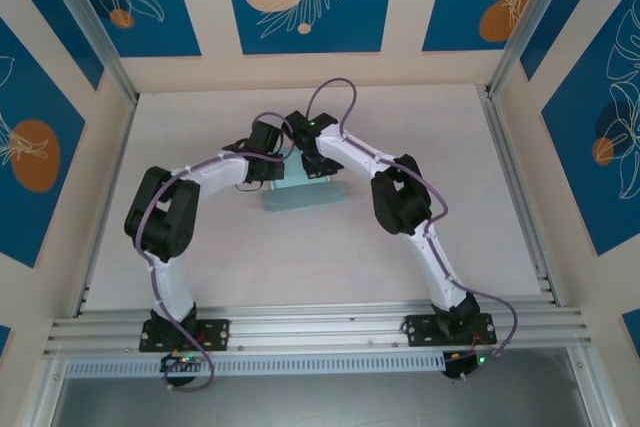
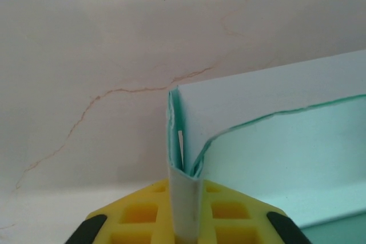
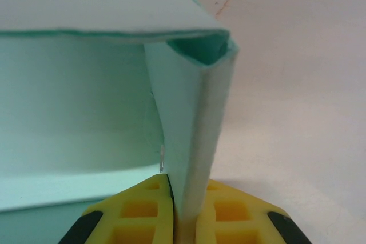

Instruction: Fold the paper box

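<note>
Paper box (image 1: 300,199) sits just above centre of the top view on your bench (image 1: 400,267); your left claw (image 2: 186,212) and right claw (image 3: 184,212) each pinch an upright end flap.

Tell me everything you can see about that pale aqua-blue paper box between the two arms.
The pale aqua-blue paper box is thin card with greener cut edges, partly folded into a long open trough at the middle of the pale table. At each end a doubled corner flap stands up, pinched between yellow fingers: the left gripper shut on one end, the right gripper on the other.
</note>
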Tool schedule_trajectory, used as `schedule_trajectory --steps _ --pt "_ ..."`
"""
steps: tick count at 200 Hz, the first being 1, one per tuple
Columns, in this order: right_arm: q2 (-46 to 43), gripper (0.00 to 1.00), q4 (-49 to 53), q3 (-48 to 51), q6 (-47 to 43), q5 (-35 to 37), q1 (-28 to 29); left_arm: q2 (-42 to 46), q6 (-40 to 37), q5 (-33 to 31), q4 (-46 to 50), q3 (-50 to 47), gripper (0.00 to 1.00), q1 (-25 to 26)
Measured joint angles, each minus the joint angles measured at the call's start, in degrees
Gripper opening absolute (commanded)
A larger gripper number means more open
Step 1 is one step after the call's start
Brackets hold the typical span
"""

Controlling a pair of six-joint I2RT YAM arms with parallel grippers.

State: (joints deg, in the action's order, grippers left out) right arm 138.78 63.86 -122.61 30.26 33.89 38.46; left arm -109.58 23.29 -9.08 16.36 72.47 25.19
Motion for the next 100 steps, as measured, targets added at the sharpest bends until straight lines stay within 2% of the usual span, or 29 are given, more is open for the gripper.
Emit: schedule_trajectory --steps 26,80,100 --pt "-0.7 0.06 -0.2 1.4 -1.8 -0.2 -0.1 -0.3 -1.3 0.9 0.7 -0.1 0.33 -0.3" --pt "0.0 0.06 0.9 -0.5 -4.2 -1.3 -0.1 -0.4 -1.3 1.8 2.1 0.0 0.34 -0.3" --pt "0.2 0.08 1.5 -0.8 -4.4 -1.7 -0.1 -0.5 -1.3 2.1 2.8 0.3 0.42 -0.2"
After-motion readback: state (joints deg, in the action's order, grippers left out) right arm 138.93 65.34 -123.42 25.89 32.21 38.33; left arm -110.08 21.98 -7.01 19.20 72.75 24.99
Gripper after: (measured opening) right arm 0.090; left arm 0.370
